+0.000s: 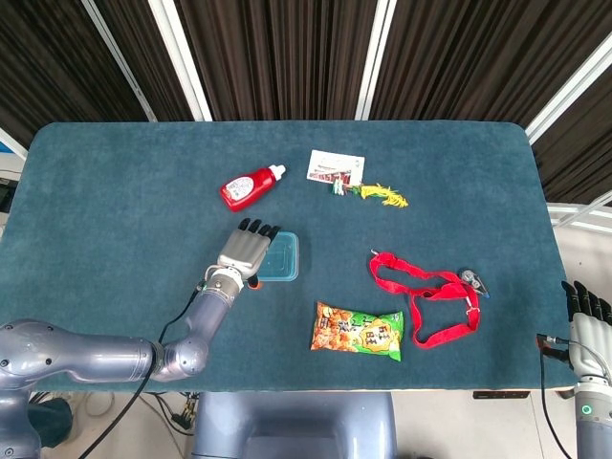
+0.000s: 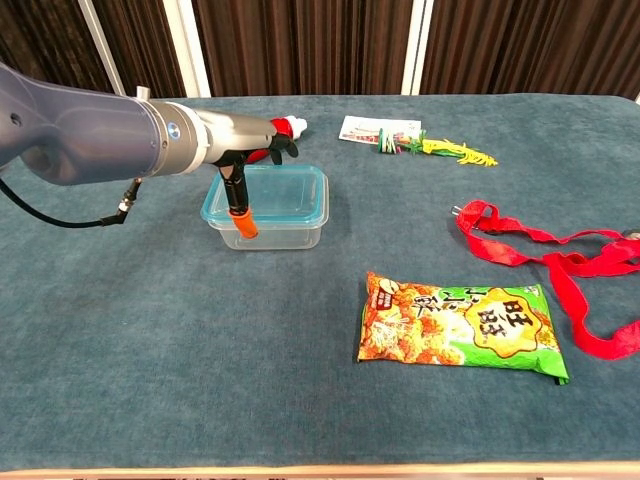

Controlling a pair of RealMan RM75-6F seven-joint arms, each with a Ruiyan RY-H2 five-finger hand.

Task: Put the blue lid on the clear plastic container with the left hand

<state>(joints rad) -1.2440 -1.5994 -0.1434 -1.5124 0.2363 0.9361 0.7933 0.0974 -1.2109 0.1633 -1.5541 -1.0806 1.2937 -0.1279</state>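
Note:
The clear plastic container (image 2: 285, 232) stands left of the table's middle with the blue lid (image 2: 283, 194) lying flat on top of it. In the head view the lid (image 1: 282, 256) shows as a small blue rectangle. My left hand (image 1: 247, 251) lies over the lid's left edge with its fingers stretched out towards the back. Its orange-tipped thumb (image 2: 240, 220) hangs down in front of the container's left wall. Nothing is held in the left hand (image 2: 245, 160). My right hand (image 1: 585, 306) stays off the table's right front corner, fingers straight and empty.
A red sauce bottle (image 1: 251, 186) lies just behind the left hand. A printed card (image 1: 335, 166) and a yellow-green tassel (image 1: 378, 194) lie at the back middle. A snack bag (image 2: 460, 325) and a red lanyard (image 2: 560, 260) occupy the front right.

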